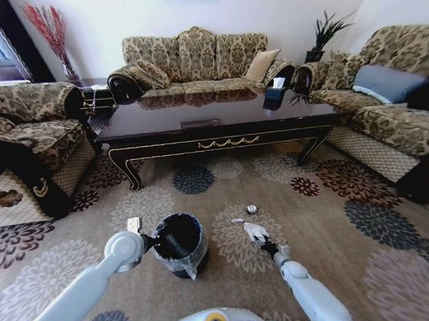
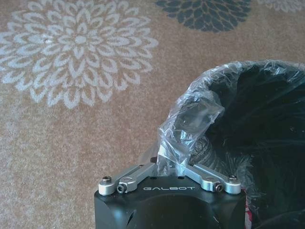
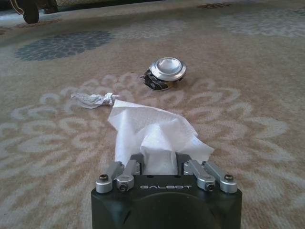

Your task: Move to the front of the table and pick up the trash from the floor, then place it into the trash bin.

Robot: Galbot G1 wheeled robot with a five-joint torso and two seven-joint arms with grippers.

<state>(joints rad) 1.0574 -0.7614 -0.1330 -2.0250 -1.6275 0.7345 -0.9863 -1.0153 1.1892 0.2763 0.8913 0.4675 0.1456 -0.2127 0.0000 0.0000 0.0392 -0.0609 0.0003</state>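
A: Where is the robot?
B: Facing the long side of the table (image 1: 220, 124), on the carpet (image 1: 333, 233). The bin (image 1: 181, 243) stands just ahead of it, slightly to its left.

A: And the left gripper (image 2: 167, 161)?
B: At the bin's rim. Its fingers are pressed together on the clear liner (image 2: 190, 119), which bunches up between them.

A: The right gripper (image 3: 159, 162)?
B: Low over the floor, closing on a white tissue (image 3: 155, 131). In the head view the tissue (image 1: 256, 232) shows just past the arm's end, right of the bin.

A: Any other litter?
B: Yes. A crushed silver can (image 3: 164, 73) lies on the carpet beyond the tissue, its round end tilted up. A small pale twisted scrap (image 3: 93, 98) lies near the tissue's far corner; whether they touch I cannot tell. In the head view the can (image 1: 251, 209) sits between the tissue and the table, the scrap (image 1: 237, 220) just beside the tissue.

A: What's on the table?
B: A dark tissue box (image 1: 274, 94) at its far right end.
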